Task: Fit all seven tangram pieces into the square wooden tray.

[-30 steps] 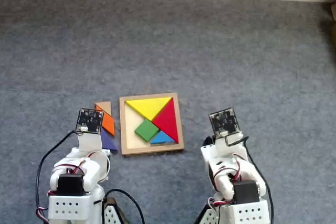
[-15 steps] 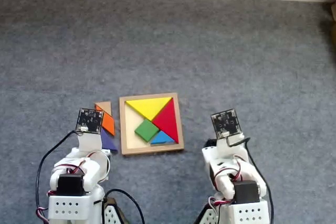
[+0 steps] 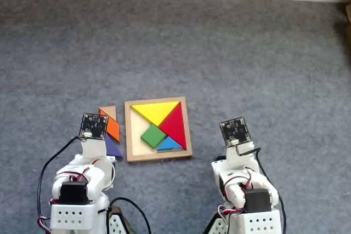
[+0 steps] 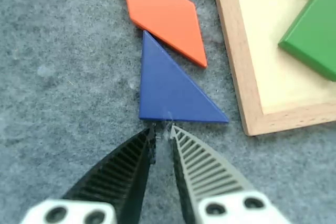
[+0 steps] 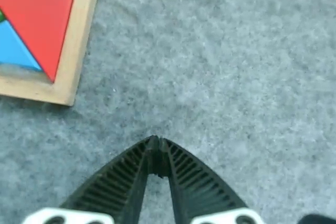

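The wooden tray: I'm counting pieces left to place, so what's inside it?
Inside the tray lie a yellow triangle, red triangle, green square and light blue triangle; its left side is bare floor. The floor under them is covered.

The surface point(image 3: 247, 53) is grey cloth, fibrous, rough and matt; the tray point(image 4: 231, 61) is pale bare wood, smooth, with faint grain; the orange piece point(image 4: 163, 14), blue triangle point(image 4: 168, 87), green square point(image 4: 315, 35) and red triangle point(image 5: 37, 14) are painted smooth, with a low sheen; the left hand point(image 4: 162, 130) and right hand point(image 5: 156, 148) are matt ribbed plastic.
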Robot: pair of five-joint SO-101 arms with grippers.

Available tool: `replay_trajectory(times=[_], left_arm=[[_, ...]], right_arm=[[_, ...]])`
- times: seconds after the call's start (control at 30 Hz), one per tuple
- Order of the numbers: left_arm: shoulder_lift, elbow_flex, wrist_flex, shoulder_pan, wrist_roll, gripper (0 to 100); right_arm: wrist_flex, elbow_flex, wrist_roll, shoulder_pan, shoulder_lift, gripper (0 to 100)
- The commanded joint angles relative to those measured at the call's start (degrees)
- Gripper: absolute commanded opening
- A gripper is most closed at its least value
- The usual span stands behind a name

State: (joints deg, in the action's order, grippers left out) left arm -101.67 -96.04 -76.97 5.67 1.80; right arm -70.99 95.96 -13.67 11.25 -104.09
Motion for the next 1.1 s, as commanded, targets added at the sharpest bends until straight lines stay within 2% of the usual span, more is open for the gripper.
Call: replay_trajectory(times=[0.0,0.27,0.43,0.5,0.67,0.83,0.93,1.07], left_arm=[[-2.68,-1.19,-0.18,-0.40,0.26,7],[-2.68,-0.22,-0.53,0.66,0.18,7],[-2.77,8.84,-0.44,5.49,0.00,7],[-2.77,12.62,-0.53,6.90,-4.13,7],[-2.68,18.59,-0.62,10.95,-20.84,7],[-2.42,23.34,-0.70,12.53,-22.24,7],[-1.54,26.86,-2.11,12.35,-26.02,7],[6.64,33.71,-5.36,12.18,-27.43,7]], right_arm=[[-0.31,7.43,0.00,-0.75,-0.22,0.8],[-0.31,7.43,0.00,-0.75,-0.22,0.8],[-0.31,7.43,0.00,-0.75,-0.22,0.8],[-0.31,7.43,0.00,-0.75,-0.22,0.8],[-0.31,7.43,0.00,-0.75,-0.22,0.8],[-0.31,7.43,0.00,-0.75,-0.22,0.8],[-0.31,7.43,0.00,-0.75,-0.22,0.8],[-0.31,7.43,0.00,-0.75,-0.22,0.8]])
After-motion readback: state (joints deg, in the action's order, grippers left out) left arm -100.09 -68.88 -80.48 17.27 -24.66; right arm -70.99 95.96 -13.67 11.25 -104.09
